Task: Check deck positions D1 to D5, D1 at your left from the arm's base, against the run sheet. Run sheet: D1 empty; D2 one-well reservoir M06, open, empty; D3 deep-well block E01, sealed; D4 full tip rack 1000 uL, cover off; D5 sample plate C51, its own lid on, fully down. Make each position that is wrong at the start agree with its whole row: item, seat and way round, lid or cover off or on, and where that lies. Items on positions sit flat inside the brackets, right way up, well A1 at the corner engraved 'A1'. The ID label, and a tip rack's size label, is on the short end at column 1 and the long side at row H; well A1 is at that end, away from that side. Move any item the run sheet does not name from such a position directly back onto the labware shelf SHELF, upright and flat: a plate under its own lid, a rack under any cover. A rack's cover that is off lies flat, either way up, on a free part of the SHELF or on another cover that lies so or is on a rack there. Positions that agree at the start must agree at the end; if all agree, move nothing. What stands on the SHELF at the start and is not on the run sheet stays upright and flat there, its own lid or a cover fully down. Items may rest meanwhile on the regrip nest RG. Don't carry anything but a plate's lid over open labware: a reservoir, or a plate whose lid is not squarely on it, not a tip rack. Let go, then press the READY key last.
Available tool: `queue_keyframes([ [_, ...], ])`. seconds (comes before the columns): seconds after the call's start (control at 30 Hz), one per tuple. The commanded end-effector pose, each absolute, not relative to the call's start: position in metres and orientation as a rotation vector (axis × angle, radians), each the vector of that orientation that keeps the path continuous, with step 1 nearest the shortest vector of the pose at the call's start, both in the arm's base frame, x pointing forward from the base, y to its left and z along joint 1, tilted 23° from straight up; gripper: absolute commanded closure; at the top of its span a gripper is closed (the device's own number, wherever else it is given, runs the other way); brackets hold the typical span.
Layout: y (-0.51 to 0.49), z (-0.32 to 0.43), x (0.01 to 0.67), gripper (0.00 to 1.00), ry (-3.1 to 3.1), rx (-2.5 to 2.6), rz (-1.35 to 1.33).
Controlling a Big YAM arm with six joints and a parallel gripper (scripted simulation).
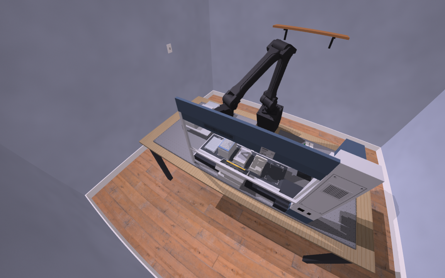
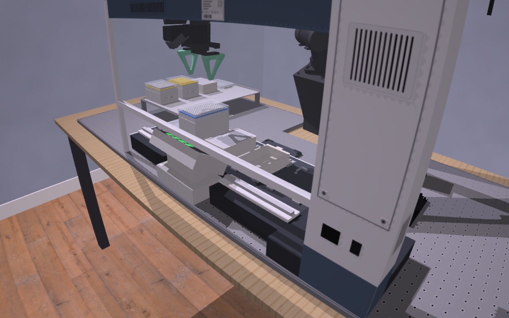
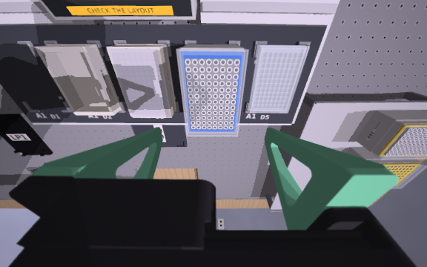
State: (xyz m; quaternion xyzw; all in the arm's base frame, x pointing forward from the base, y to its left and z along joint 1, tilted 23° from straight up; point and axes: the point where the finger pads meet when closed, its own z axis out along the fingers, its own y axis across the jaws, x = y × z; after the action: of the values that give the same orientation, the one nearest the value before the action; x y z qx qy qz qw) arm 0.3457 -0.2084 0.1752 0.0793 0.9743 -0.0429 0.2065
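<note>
Across upper half of wrist view, deck row showing: D1 (image 3: 24,79) bare and shadowed at left, open reservoir (image 3: 78,78) at D2, sealed deep-well block (image 3: 139,79) at centre-left, blue-rimmed tip rack (image 3: 212,90) uncovered at centre, sample plate (image 3: 277,83) at D5, right of rack; whether lid is sitting on it, cannot tell. Gripper (image 3: 213,139) hanging in lower half of frame, green fingers spread fully, grasping nothing. Shelf (image 3: 321,115) at right edge carrying yellow-rimmed racks (image 3: 414,141).
</note>
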Motion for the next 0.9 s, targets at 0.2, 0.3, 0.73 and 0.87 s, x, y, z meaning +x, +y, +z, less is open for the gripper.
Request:
queue_keyframes([
  [0.2,-0.212,0.157,0.351,0.0,2.721,0.234,-0.114],
  [0.3,-0.21,0.152,0.354,0.0,2.721,0.23,-0.111],
  [0.73,-0.209,0.135,0.362,0.0,2.722,0.221,-0.109],
  [0.87,-0.212,0.129,0.364,0.0,2.722,0.229,-0.11],
])
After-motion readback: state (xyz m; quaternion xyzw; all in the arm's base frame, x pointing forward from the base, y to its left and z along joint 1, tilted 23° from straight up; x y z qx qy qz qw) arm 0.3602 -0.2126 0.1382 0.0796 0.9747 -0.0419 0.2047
